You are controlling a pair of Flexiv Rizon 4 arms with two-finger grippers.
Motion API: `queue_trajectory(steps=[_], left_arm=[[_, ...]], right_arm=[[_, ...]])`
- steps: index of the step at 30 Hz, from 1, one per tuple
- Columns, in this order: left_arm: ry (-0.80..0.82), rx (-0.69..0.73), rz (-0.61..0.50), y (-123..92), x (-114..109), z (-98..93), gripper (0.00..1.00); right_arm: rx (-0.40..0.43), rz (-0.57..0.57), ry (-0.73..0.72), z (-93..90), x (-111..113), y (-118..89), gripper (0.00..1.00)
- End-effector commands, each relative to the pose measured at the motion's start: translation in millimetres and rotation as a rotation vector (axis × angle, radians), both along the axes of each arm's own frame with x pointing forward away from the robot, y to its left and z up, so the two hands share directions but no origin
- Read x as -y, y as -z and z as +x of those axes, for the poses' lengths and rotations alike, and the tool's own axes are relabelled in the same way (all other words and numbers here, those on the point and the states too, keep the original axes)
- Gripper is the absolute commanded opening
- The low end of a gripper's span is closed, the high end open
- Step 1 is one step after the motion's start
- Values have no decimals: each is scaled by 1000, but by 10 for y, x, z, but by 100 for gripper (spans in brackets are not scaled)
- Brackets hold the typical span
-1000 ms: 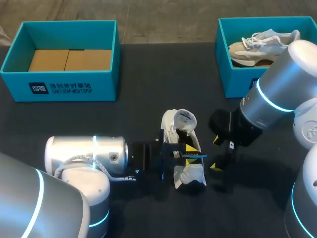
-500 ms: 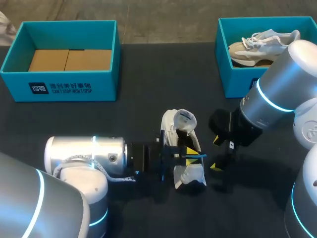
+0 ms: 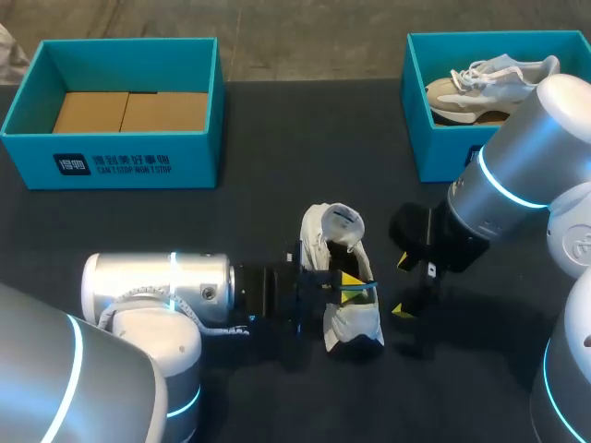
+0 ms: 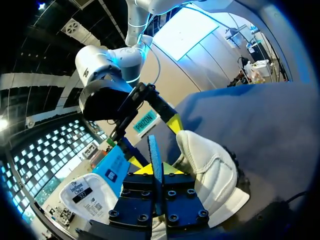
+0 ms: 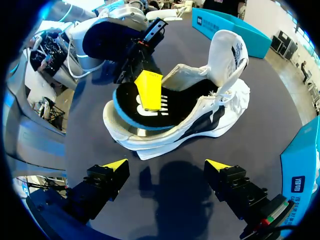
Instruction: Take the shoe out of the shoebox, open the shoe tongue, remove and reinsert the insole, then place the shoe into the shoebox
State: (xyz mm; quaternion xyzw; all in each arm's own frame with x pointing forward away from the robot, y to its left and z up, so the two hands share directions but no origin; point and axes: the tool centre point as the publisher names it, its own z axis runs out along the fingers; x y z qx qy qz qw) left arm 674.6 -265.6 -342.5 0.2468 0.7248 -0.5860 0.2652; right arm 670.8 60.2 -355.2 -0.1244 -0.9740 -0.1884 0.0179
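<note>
Well, the shoe (image 3: 355,325) is out on the dark surface (image 3: 259,203), lying between the two arms, with its tongue (image 5: 227,50) pulled up and back so the opening stays wide. The left tool (image 3: 349,284) comes in low from the side and is pinched narrow on the insole (image 5: 125,100). One yellow fingertip (image 5: 149,90) lies flat on the insole's top. From the left wrist, the insole shows edge-on as a thin blue strip between the fingers.

The insole sits part way out of the shoe, with its blue-edged end hanging over the rim. That low, flat grip looks chosen so the insole can slide along the shoe's length rather than buckle.

The right tool (image 3: 404,286) hangs just beside the shoe with its fingers spread wide and nothing in them. I would guess it is waiting there to steady the shoe.

One open shoebox (image 3: 199,161) stands empty at the far left, well apart. A second shoebox (image 3: 416,138) at the far right holds another shoe (image 3: 480,83).
</note>
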Motion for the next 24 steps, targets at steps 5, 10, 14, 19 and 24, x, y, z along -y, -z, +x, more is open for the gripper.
queue_trajectory(steps=[5, 10, 14, 19, 24], left_arm=[[-27, -7, 37, 98, 22, 88, 0], [-37, -9, 51, 129, 9, 119, 0], [-37, -17, 40, 108, 1, 99, 0], [-18, -22, 22, 38, -1, 34, 23], [0, -10, 1, -59, -14, -44, 22]], right_arm=[[2, -2, 1, -11, -3, 5, 100], [2, -2, 1, -11, -3, 5, 100], [2, -2, 1, -11, -3, 5, 100], [2, -2, 1, -11, -3, 5, 100], [2, -2, 1, -11, -3, 5, 100]])
